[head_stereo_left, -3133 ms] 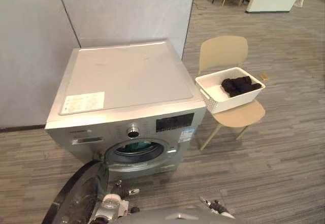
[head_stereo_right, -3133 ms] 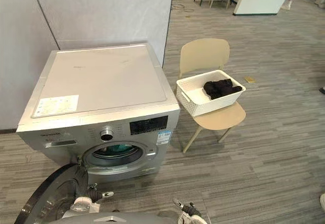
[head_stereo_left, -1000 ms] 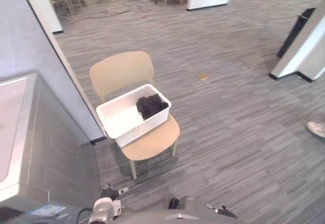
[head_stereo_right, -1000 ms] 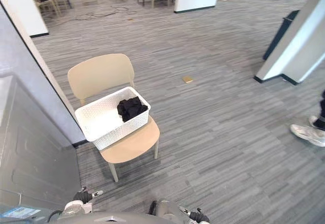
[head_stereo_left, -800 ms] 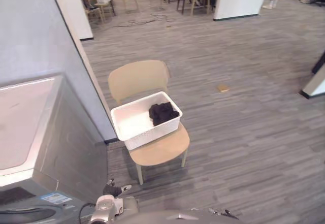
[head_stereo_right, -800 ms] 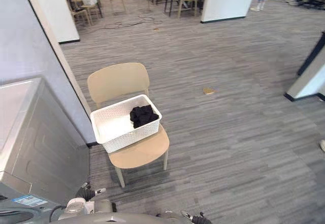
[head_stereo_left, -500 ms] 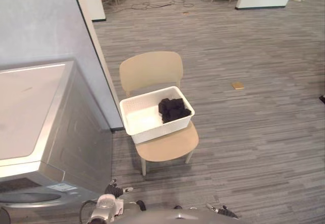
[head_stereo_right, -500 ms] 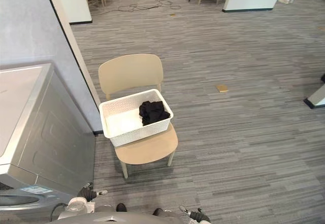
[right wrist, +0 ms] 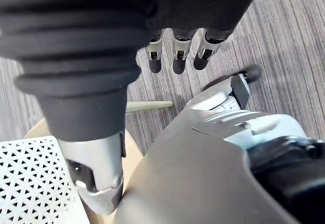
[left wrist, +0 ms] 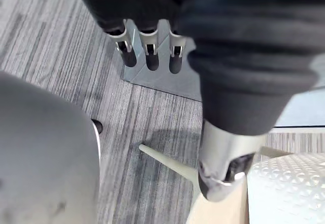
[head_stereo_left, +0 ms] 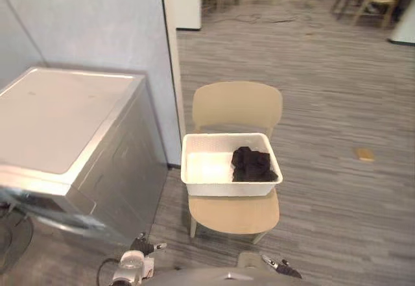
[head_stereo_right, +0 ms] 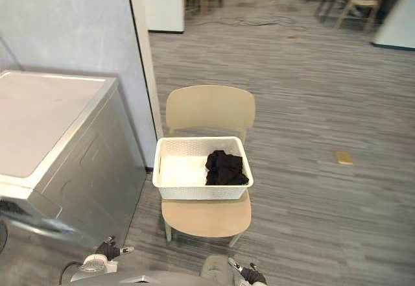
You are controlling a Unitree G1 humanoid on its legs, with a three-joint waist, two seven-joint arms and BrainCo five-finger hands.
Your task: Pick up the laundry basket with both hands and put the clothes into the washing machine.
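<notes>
The left robot hand hangs low with its fingers straight and relaxed, thumb apart, holding nothing. The right robot hand is the same. Past each thumb a corner of the white laundry basket comes into the wrist views, the rest cut off by the frame edge. From the head, the basket stands whole on the seat of a tan chair, long side toward the robot and apart from both hands. The dark clothes lie bunched in its right half — too dark to tell one piece from another. The washing machine stands left of the chair across a narrow gap, with its front blurred and cut by the view's edge. Right of the chair the floor lies open — a small tan piece rests well apart.
</notes>
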